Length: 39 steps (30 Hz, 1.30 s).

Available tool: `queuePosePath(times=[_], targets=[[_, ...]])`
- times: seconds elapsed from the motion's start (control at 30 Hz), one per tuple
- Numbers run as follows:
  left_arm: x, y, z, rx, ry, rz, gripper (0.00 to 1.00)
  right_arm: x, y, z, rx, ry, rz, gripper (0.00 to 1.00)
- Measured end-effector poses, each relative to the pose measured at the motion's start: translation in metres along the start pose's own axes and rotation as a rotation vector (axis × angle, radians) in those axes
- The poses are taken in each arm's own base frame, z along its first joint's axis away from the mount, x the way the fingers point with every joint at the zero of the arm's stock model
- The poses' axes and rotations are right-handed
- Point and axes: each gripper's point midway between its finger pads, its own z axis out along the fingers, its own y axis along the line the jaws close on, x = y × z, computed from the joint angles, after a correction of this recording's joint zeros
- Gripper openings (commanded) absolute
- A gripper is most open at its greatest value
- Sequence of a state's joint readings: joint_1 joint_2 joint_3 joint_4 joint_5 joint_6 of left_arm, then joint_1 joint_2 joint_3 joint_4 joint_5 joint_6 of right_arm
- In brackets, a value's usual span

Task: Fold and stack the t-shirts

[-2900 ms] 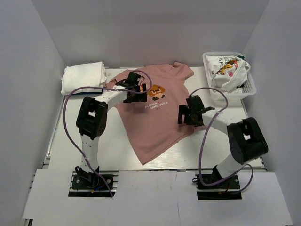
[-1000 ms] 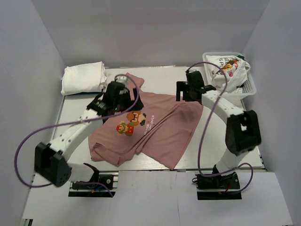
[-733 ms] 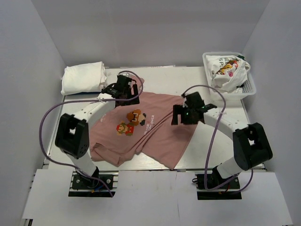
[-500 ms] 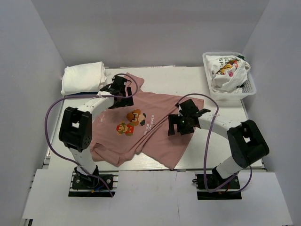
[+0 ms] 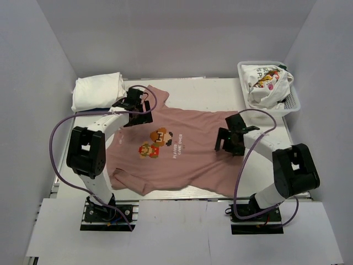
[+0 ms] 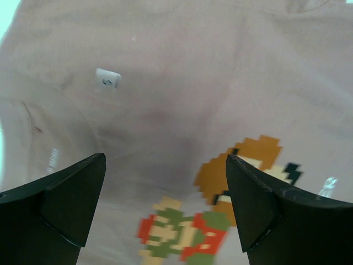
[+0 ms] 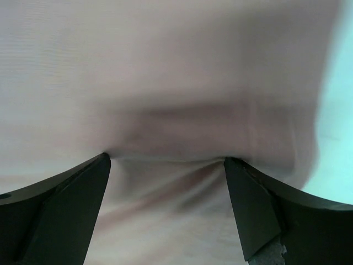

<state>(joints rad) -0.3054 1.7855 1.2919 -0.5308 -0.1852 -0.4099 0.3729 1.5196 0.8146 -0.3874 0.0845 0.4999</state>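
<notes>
Label (image 6: pixel 107 80) on pink tee (image 6: pixel 182 105), left wrist only

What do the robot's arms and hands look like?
The left arm and the right arm are white tubes with chunky black joints. A thin purple cable loops beside each one. The left hand and right hand are black, each with two wedge-shaped fingers.

1. The whole table (image 5: pixel 220 91) was seen from high above its near edge, looking down.
2. The pink tee (image 6: pixel 165 83) was viewed closely, from just above, by both wrist cameras.
3. The tee was shared by all three views.
</notes>
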Motion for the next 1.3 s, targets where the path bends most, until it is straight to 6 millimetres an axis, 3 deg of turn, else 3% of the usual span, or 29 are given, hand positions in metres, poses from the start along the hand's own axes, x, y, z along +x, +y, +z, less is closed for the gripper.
queuePosePath(times=[0.13,0.23,0.47,0.6,0.7,0.97,1.13,1.3], targets=[[0.001,0.000,-0.003,0.015,-0.005,0.016,1.00,-0.001,-0.056,-0.006,0.166,0.009,0.065,0.90],[-0.001,-0.002,-0.004,0.026,-0.014,0.038,1.00,-0.001,-0.070,-0.012,0.208,0.038,0.018,0.90],[-0.005,-0.011,0.000,0.084,-0.028,0.091,1.00,-0.048,-0.038,-0.028,0.082,-0.064,-0.070,0.90],[-0.011,-0.020,0.019,0.100,-0.018,0.122,1.00,-0.078,-0.031,-0.028,0.092,-0.121,-0.068,0.90],[-0.024,-0.031,0.043,0.107,-0.015,0.141,1.00,-0.099,-0.030,-0.011,0.128,-0.127,-0.063,0.90],[-0.043,-0.043,0.100,0.070,0.001,0.177,1.00,-0.121,-0.031,0.044,0.183,-0.059,-0.069,0.90],[-0.075,-0.050,0.123,0.064,-0.033,0.153,1.00,-0.162,-0.019,0.062,0.181,-0.100,-0.086,0.90],[-0.105,-0.041,0.141,0.047,-0.077,0.082,1.00,-0.219,0.001,0.087,0.158,-0.170,-0.104,0.90]])
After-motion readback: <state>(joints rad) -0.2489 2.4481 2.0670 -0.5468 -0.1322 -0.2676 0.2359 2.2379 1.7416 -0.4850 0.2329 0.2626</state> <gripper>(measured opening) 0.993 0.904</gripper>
